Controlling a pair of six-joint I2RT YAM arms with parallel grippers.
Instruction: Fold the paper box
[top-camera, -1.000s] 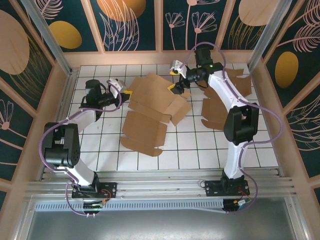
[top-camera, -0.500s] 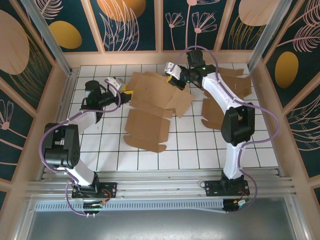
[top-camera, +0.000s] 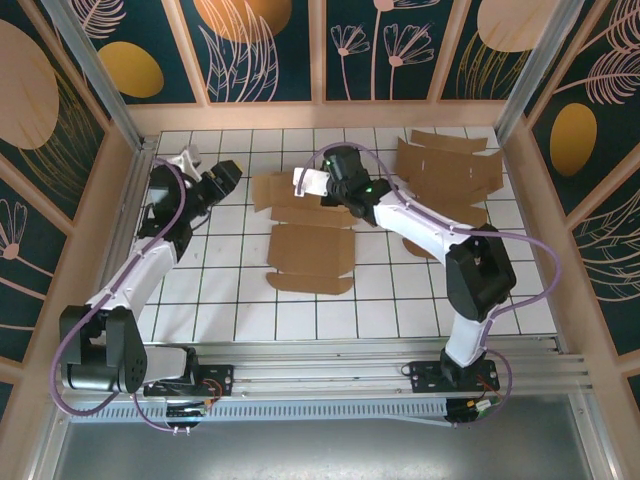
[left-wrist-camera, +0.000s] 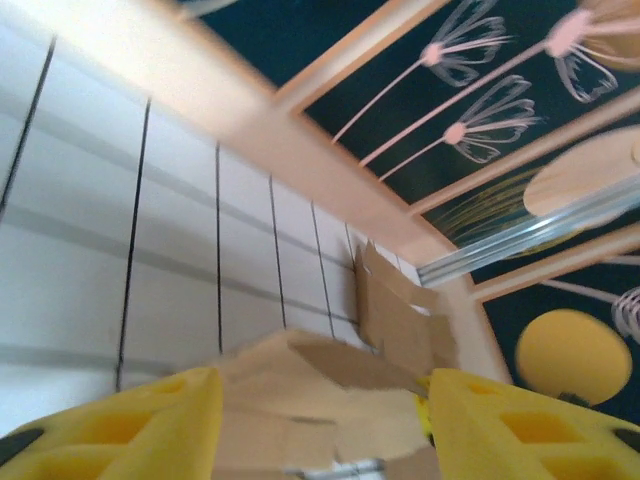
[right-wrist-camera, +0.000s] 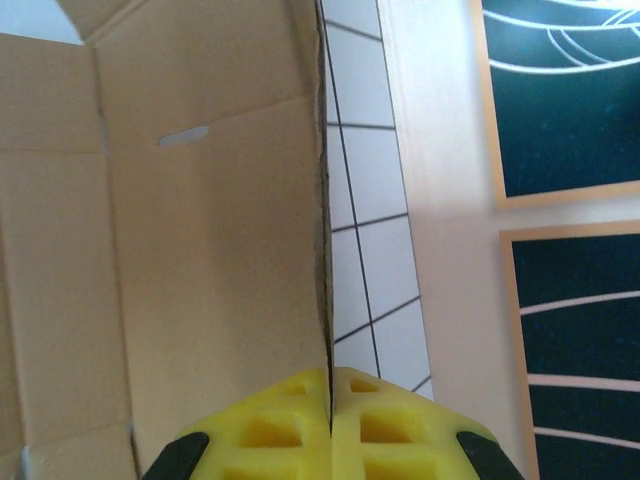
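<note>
Right hand (top-camera: 316, 183) is pinching the paper box (top-camera: 310, 235) by its back edge. On my wrist camera I see both yellow fingers (right-wrist-camera: 270, 430) pressed together on the thin cardboard wall. Left hand (top-camera: 222, 177) sits just beside the box's left side, not touching it, with its fingers (left-wrist-camera: 140, 425) spread apart. I see the box lying in the middle of the counter (top-camera: 400, 300). More flat cardboard (top-camera: 450, 170) lies at the back right.

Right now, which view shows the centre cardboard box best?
Top external: the whole box is in frame. Right wrist shows one panel, its edge pinched between the shut right fingers. Left wrist shows a blurred part beyond the open left fingers.
</note>
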